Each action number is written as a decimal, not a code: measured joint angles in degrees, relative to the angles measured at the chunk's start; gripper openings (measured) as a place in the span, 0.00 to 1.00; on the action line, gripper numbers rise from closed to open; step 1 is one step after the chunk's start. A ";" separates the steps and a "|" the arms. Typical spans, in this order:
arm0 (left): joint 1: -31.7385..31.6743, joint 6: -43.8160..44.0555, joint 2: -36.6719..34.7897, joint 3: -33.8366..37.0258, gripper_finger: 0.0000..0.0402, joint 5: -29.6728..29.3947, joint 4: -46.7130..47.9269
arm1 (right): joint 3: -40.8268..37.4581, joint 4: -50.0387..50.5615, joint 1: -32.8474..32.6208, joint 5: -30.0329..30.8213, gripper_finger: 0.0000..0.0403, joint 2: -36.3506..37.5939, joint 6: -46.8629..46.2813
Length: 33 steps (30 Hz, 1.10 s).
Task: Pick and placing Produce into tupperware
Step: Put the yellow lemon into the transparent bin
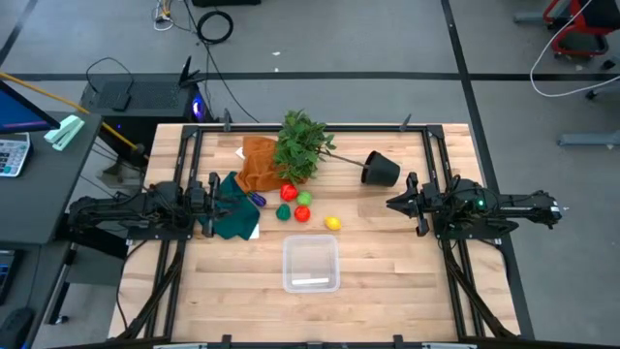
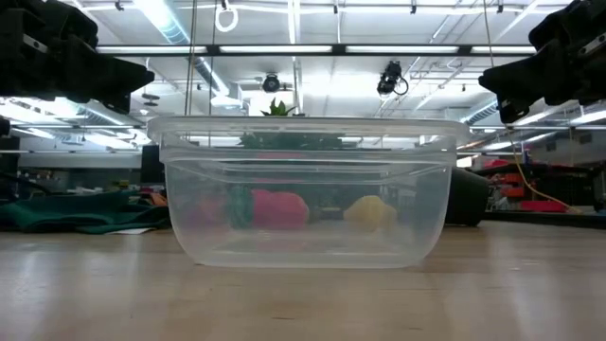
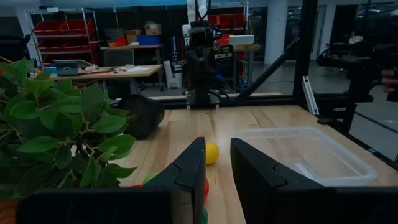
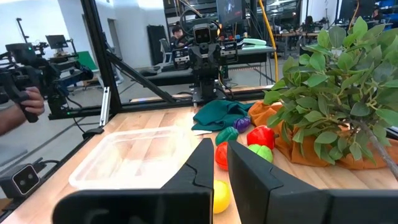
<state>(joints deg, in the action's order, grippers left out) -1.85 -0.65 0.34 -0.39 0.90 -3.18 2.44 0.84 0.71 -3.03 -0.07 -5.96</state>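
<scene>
Fingers of my left gripper (image 1: 225,197) stand a narrow gap apart, holding nothing; my right gripper (image 1: 392,204) is pressed shut, also empty. Both hang above the table at its left and right sides. Produce (image 1: 302,206) lies between them in a loose left-to-right cluster, its purple piece (image 1: 257,199) just beside my left fingers, so that arm is nearer. Tupperware (image 1: 311,264) sits empty, nearer than the cluster

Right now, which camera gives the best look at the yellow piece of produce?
The high view: the yellow piece lies unobstructed on the table. The low view shows it blurred through the tupperware; each wrist view hides part of it behind that arm's own fingers.
</scene>
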 joint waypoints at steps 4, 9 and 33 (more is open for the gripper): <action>0.00 0.01 0.02 -0.02 0.22 -0.02 -0.02 | 0.02 0.00 0.02 0.00 0.03 0.01 0.03; -0.01 -0.51 0.01 -0.01 0.22 -0.01 -0.02 | 0.02 0.00 0.01 0.00 0.03 0.01 0.08; -0.02 3.15 0.00 -0.02 0.21 -1.09 -7.32 | 0.02 -2.79 0.01 0.00 0.03 0.01 -2.16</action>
<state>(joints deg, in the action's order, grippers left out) -1.87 2.49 0.34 -0.40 -0.19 -10.50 2.46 -1.95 0.72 -3.03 -0.05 -8.12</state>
